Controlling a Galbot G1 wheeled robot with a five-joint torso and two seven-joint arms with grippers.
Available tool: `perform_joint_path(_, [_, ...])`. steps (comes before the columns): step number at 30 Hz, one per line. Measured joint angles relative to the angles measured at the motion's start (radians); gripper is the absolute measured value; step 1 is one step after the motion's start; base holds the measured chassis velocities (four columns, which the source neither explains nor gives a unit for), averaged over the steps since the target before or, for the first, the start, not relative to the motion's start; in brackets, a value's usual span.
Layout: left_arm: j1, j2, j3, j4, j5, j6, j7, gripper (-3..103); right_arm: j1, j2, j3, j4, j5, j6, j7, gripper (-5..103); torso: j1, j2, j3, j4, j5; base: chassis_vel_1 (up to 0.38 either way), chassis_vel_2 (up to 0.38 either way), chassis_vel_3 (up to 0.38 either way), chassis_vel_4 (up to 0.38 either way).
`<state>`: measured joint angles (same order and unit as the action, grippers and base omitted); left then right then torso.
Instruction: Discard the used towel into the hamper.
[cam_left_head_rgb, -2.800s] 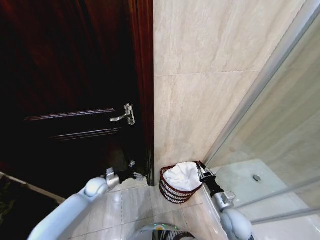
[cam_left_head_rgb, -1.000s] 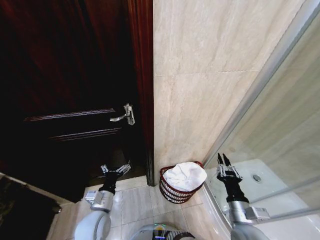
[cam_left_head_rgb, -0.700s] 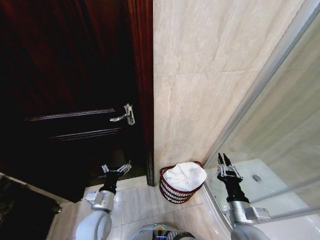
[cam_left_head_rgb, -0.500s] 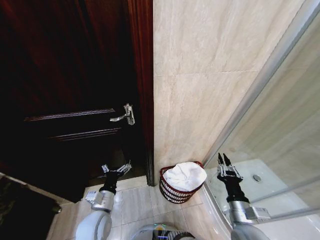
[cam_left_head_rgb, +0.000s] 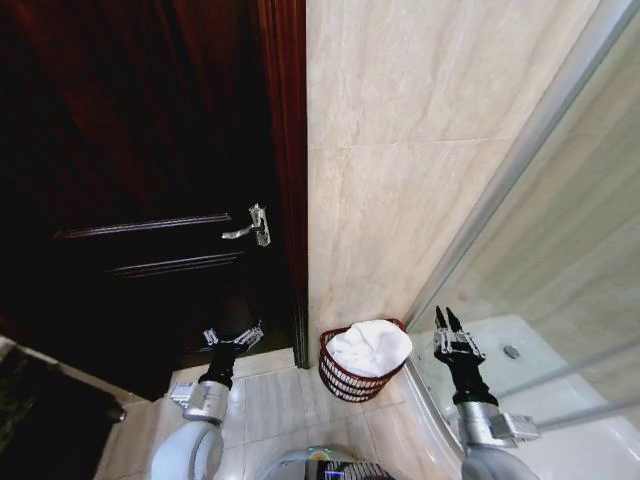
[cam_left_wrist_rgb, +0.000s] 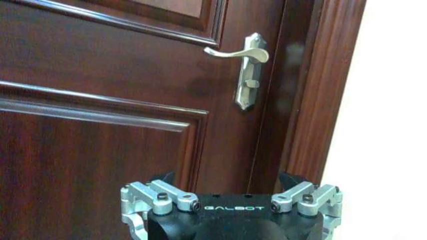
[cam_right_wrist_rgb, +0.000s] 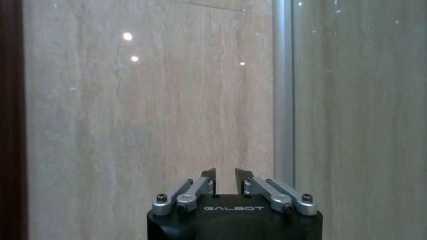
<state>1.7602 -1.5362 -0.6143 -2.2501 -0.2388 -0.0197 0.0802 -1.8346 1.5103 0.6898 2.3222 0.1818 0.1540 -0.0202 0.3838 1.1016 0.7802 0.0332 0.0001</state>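
White towel (cam_left_head_rgb: 369, 347) heaped in hamper (cam_left_head_rgb: 345, 381) (soft, light; grab any fold). Left gripper (cam_left_head_rgb: 232, 338) wide beside hamper, right gripper (cam_left_head_rgb: 447, 322) narrow, both empty.

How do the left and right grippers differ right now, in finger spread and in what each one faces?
The left gripper has its fingers spread wide apart; the right gripper has its fingers close together with a narrow gap. The left gripper faces the dark wooden door below the lever handle; the right gripper faces the beige tile wall beside the shower's metal frame. Both are empty, raised on either side of the hamper, which holds the white towel.
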Motion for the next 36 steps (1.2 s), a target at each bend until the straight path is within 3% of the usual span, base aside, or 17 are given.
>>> perform_joint_path(21, [0.001, 0.001, 0.0, 0.0, 0.0, 0.001, 0.0, 100, 0.0, 0.0, 0.0, -0.001, 0.0, 0.0, -0.001, 18, -0.002, 0.001, -0.001, 0.0004, 0.0, 0.269, -0.279, -0.273, 0.277])
perform_joint_path(24, [0.001, 0.001, 0.0, 0.0, 0.0, 0.002, 0.0, 100, -0.001, 0.0, 0.0, -0.001, 0.0, 0.0, -0.001, 18, -0.002, 0.001, -0.001, -0.0005, 0.0008, 0.086, -0.059, -0.146, 0.123])
perform_joint_path(36, [0.0, 0.001, 0.0, 0.0, 0.0, 0.002, 0.0, 100, 0.001, 0.0, 0.0, -0.001, 0.0, 0.0, -0.001, 18, 0.001, 0.0, 0.0, 0.0, 0.0, -0.042, 0.047, 0.046, -0.043])
